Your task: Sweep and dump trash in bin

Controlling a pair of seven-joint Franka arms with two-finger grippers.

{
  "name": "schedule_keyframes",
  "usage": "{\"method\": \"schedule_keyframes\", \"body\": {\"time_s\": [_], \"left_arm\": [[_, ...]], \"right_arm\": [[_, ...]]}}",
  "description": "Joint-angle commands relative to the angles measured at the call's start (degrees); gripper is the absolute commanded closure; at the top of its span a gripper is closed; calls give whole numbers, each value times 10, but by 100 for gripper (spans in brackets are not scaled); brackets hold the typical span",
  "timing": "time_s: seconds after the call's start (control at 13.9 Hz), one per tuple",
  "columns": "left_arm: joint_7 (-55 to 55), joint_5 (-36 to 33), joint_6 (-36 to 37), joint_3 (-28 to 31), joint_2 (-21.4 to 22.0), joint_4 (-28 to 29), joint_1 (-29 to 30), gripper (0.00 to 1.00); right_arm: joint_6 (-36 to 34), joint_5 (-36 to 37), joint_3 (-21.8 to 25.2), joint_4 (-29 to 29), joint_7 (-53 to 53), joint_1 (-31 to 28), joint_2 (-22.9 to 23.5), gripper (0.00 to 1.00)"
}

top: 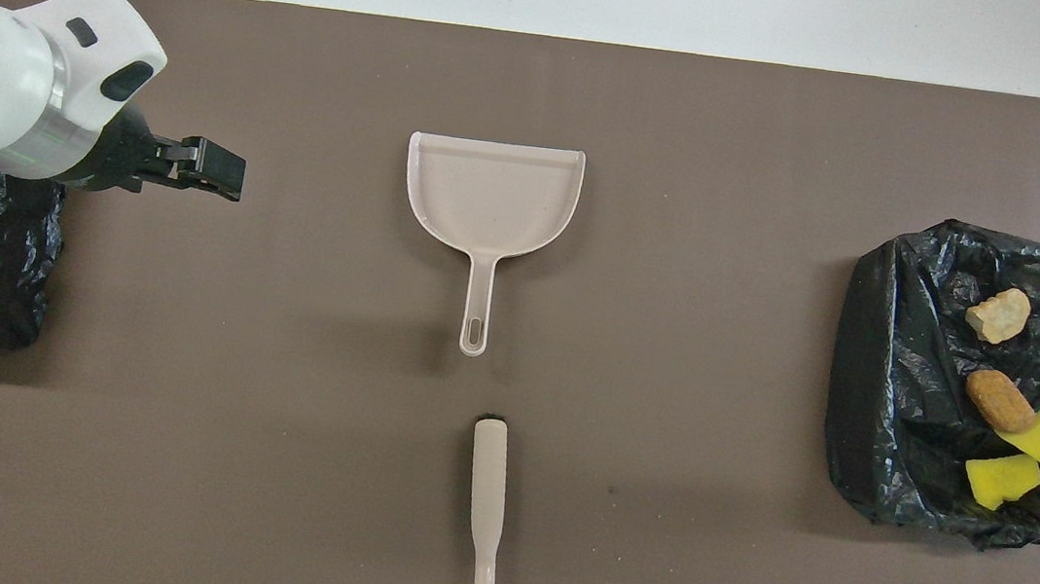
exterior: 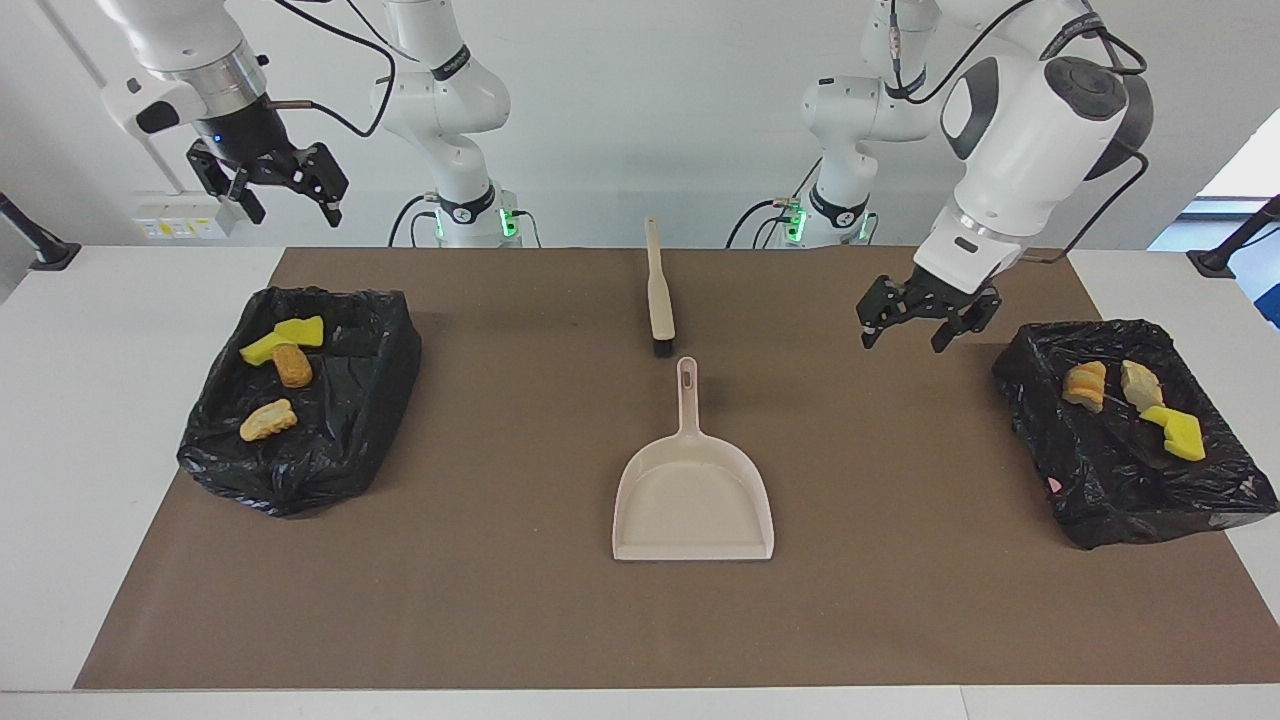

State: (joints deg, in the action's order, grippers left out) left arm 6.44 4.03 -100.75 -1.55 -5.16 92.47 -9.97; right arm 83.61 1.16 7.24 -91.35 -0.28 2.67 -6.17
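Both pincers [exterior: 924, 322] [exterior: 268, 195] raised, open

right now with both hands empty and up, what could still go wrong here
The left hand hangs open over the mat beside a bin; dropping lower, it might snag the loose black liner. The trash already lies in both bins, so another sweep with the dustpan and brush would likely gather nothing.

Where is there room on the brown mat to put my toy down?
Bare mat lies between the dustpan and each black bin, and along the edge farthest from the robots. The middle is crowded: brush and dustpan handle nearly meet.
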Motion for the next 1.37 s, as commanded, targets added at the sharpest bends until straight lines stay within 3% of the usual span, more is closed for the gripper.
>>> {"method": "schedule_keyframes", "body": {"time_s": [0.0,0.36,0.86,1.15,1.3], "left_arm": [[-68,-50,57,-3,17,-17,12,0],[-125,-32,111,13,60,-26,57,0],[-137,-33,214,4,95,-11,57,0],[-130,-33,204,9,107,4,62,0],[-125,-32,166,9,98,-11,63,0]], "right_arm": [[12,16,-3,-16,-17,-1,-12,0],[12,16,-3,-16,-17,-1,-13,0],[12,15,-3,-16,-19,-2,-13,0],[12,15,-2,-16,-19,-2,-12,0],[12,15,-2,-16,-19,-2,-13,0]]}}
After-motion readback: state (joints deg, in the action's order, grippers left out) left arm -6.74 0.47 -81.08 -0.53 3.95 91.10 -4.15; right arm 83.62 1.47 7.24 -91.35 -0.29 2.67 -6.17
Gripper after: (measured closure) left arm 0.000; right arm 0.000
